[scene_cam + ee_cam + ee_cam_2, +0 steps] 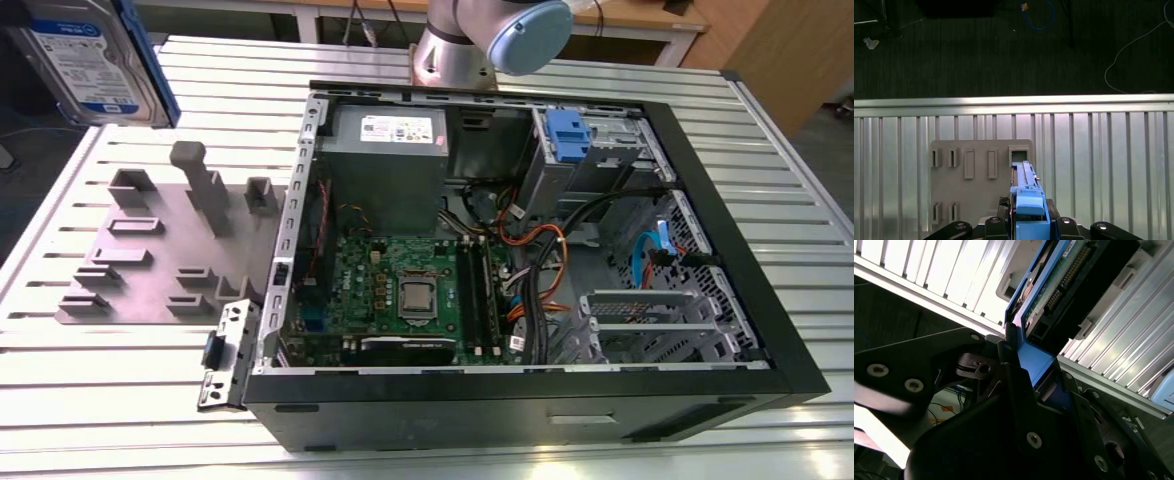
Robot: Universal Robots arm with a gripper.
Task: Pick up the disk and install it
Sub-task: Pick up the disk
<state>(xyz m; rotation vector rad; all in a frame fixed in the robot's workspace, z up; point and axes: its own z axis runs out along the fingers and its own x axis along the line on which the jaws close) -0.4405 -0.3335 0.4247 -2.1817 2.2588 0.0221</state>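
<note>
High at the exterior view's left the disk (87, 60) hangs in the air, a silver drive with a white-and-blue label in a blue carrier bracket. It is well above the grey holder plate (154, 255) and clear of the open computer case (694, 200). In the second wrist view my gripper (1031, 367) is shut on the blue bracket of the disk (1054, 287), whose circuit-board side faces that camera. The first wrist view has the disk (1028, 197) edge-on in my gripper (1029, 222), over the holder plate (979, 200).
The case lies open on a slatted metal table (120, 400), with a motherboard (400, 290), a grey power supply (387, 160) and a drive bay with a small blue latch (567, 135). The arm's base (467, 45) stands behind the case. Upright posts (194, 185) rise from the holder plate.
</note>
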